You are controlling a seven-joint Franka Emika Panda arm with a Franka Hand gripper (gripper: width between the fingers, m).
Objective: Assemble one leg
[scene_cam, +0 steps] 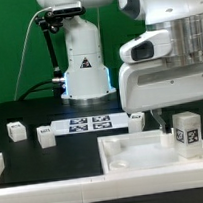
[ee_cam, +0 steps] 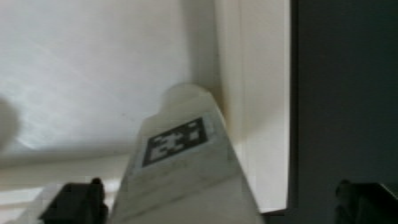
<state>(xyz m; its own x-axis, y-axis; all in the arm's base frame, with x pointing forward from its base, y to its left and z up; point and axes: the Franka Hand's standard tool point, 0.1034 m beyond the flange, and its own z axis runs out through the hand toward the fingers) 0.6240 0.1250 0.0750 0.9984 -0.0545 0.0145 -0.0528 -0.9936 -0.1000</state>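
Leg [scene_cam: 186, 133] stands upright at the base's [scene_cam: 111, 165] four-o'clock corner, end effector [ee_cam: 222, 203] spread around it, so it looks placed but probably not yet tightened.

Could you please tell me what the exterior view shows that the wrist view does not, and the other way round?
Only the exterior view shows the arm's base, the marker board, and, on the exterior view's left, a loose leg and a second loose leg on the dark table. Only the wrist view shows both fingers spread wide, with a gap on either side of the leg between them. Both views share the tagged leg upright at the white base.
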